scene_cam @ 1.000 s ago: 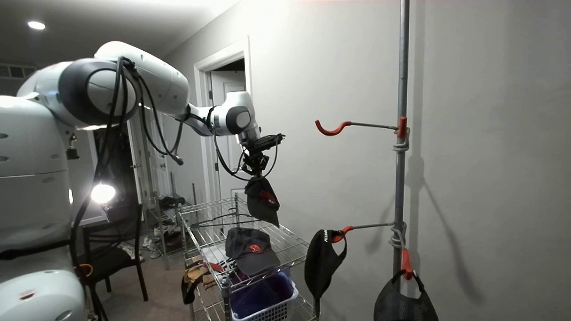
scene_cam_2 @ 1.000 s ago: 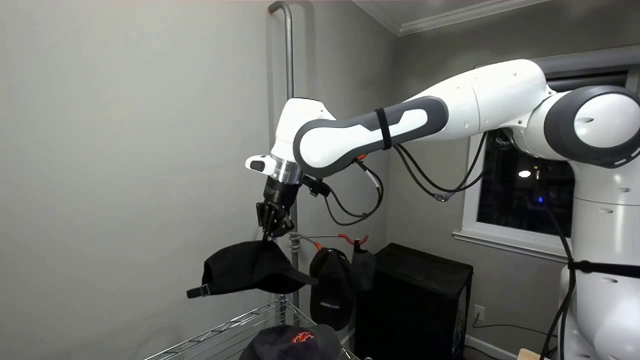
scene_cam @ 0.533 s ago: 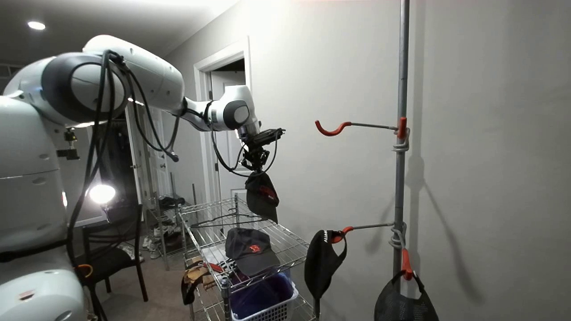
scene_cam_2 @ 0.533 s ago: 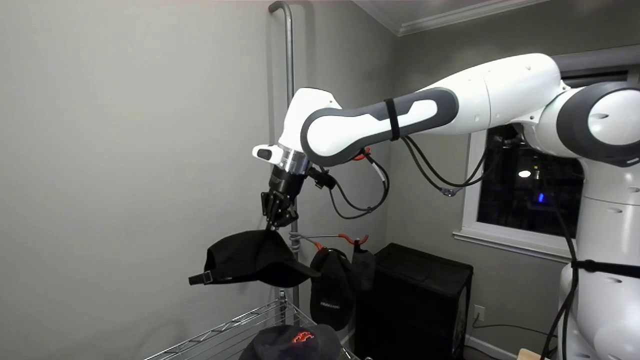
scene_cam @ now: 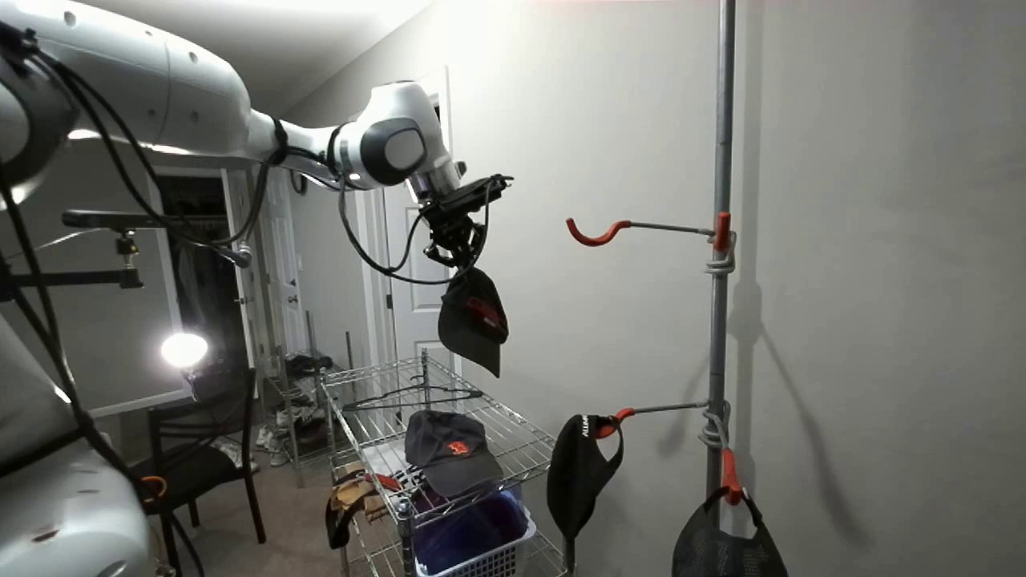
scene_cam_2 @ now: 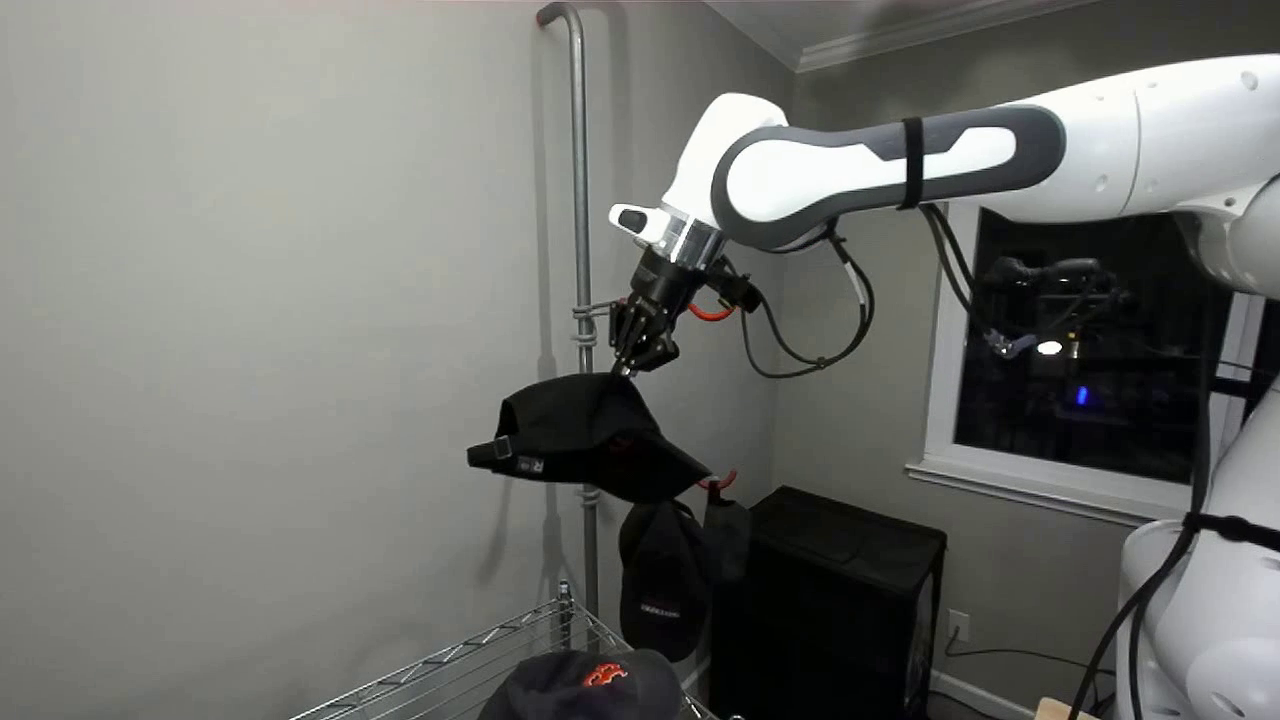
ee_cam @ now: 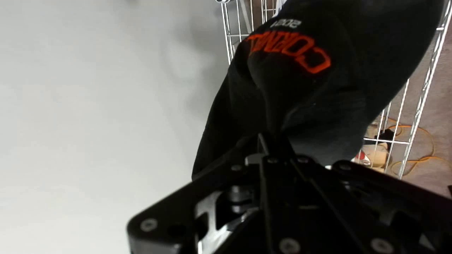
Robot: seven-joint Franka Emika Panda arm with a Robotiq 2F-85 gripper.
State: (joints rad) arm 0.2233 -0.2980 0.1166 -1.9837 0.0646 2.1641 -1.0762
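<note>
The jaws pinch a red-lettered black fabric cap [scene_cam_2: 590, 430] by its crown above a silver wire shelf [scene_cam_2: 432, 660].

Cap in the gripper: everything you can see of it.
The cap is black and looks like fabric, with a curved brim, a buckled back strap, orange-red lettering beginning "CORN" and a white "2021". A small white mark near the strap is unreadable. The shut gripper pinches the crown into a fold; nothing else visibly touches it. It hangs above the wire rack, brim sloping down.
</note>
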